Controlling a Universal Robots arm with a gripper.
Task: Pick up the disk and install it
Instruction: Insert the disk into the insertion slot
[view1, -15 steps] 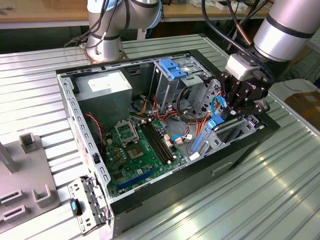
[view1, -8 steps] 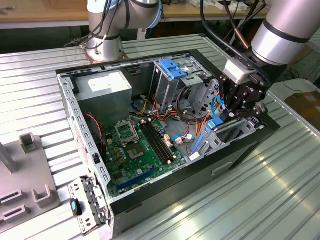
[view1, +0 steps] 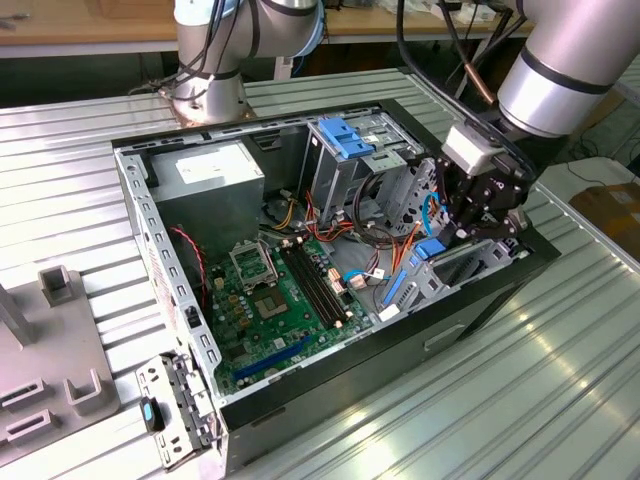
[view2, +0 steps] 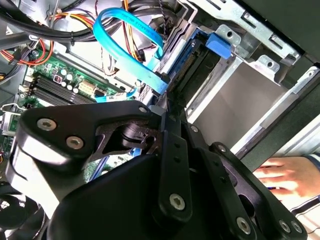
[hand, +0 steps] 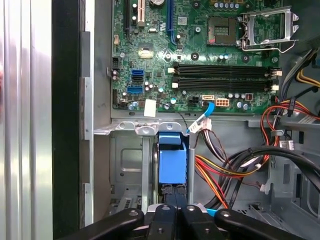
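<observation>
Disk (hand: 172, 162) on edge in the drive bay (hand: 127, 165), pincer (hand: 173, 192) shut empty at its near end.
In the exterior view, the green circuit board (view1: 275, 300) lies at the left inside the open computer case (view1: 400, 350). At the right the pincer hangs over the bay, its fingers drawn close together and empty at the thin end of the blue-framed disk, which stands just ahead of them between the bay's metal walls.
</observation>
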